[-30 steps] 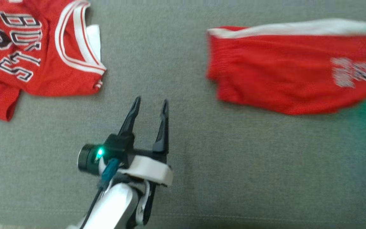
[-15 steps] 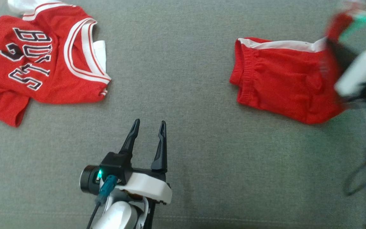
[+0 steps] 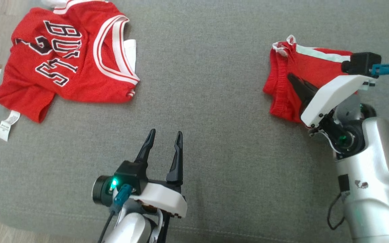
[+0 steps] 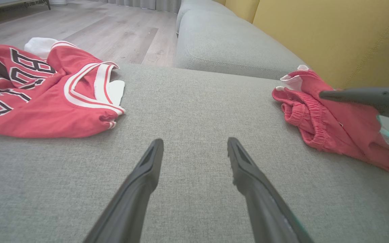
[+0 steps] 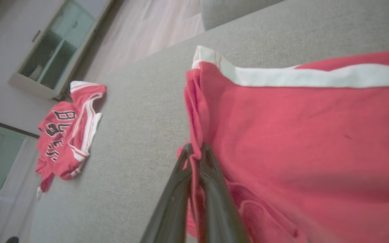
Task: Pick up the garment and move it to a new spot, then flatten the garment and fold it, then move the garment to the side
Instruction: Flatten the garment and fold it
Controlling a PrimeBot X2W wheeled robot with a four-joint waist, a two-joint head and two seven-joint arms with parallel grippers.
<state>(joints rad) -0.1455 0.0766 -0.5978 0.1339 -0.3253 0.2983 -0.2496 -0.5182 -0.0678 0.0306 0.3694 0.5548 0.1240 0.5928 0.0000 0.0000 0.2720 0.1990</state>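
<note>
Head view puts the red fabric shorts (image 3: 311, 69) with a white side stripe at the upper right of the frame, bunched on the grey woven sofa cushion (image 3: 208, 101). My right gripper (image 3: 290, 77) lies across them, its dark fingers pointing toward the elastic waistband on the shorts' left edge. At the lower middle I see my left gripper (image 3: 165, 132) above bare cushion, touching no cloth, its two fingers spread wide. A red basketball jersey (image 3: 79, 77) with white trim and black lettering lies rumpled at the upper left, well apart from the shorts, with a white label (image 3: 7, 125) sticking out at its lower left corner.

On the left wrist view, the left gripper (image 4: 195, 141) has its jaws wide apart over grey fabric at the bottom middle. The jersey (image 4: 39, 108) sits at the left and the shorts (image 4: 329, 125) at the right, below a yellow backrest (image 4: 333, 33).

From the right wrist view, the right gripper (image 5: 197, 148) is pinched narrow, and a fold of the shorts (image 5: 299, 135) near the waistband runs between its fingertips. The white stripe crosses the upper right of that frame, and the jersey (image 5: 66, 135) lies small at the left.
</note>
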